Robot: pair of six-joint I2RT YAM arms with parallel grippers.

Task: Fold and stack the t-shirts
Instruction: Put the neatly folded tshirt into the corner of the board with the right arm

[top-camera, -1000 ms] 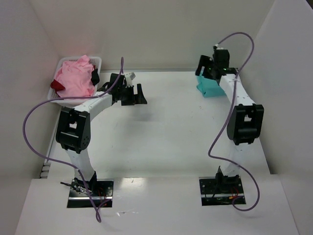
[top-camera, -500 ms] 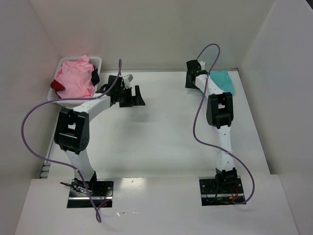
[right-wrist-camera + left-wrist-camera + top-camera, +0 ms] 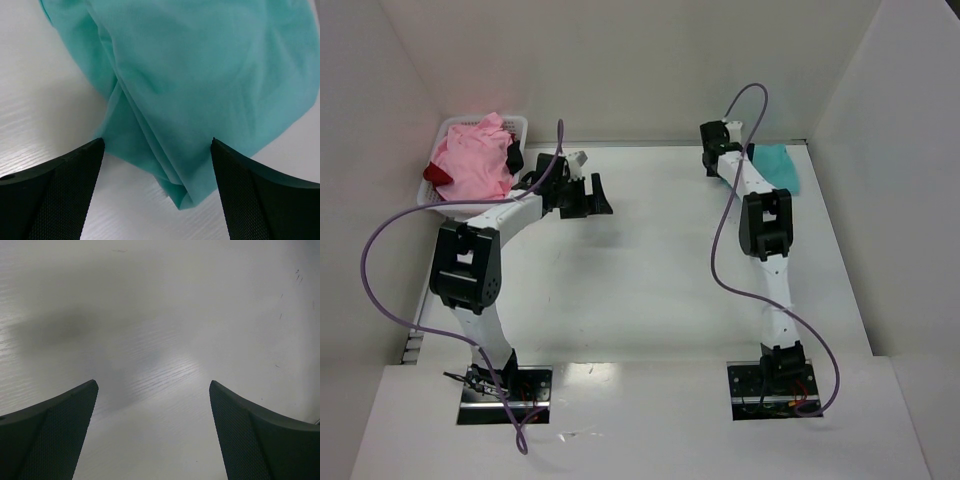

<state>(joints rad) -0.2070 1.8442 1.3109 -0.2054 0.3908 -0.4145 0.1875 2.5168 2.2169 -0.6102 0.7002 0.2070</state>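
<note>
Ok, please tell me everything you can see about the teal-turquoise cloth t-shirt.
The teal-turquoise cloth t-shirt is soft, plain, thin-looking fabric, bunched into a loose heap with long folds running to a pointed corner. It lies on the white table, at the far right corner. The open right gripper hangs over its folded edge, gripping nothing.

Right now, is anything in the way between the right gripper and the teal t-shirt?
Nothing visible is. In the right wrist view the right gripper has its jaws open, and the teal t-shirt lies bunched on the white table directly ahead. No other object sits between them.
</note>
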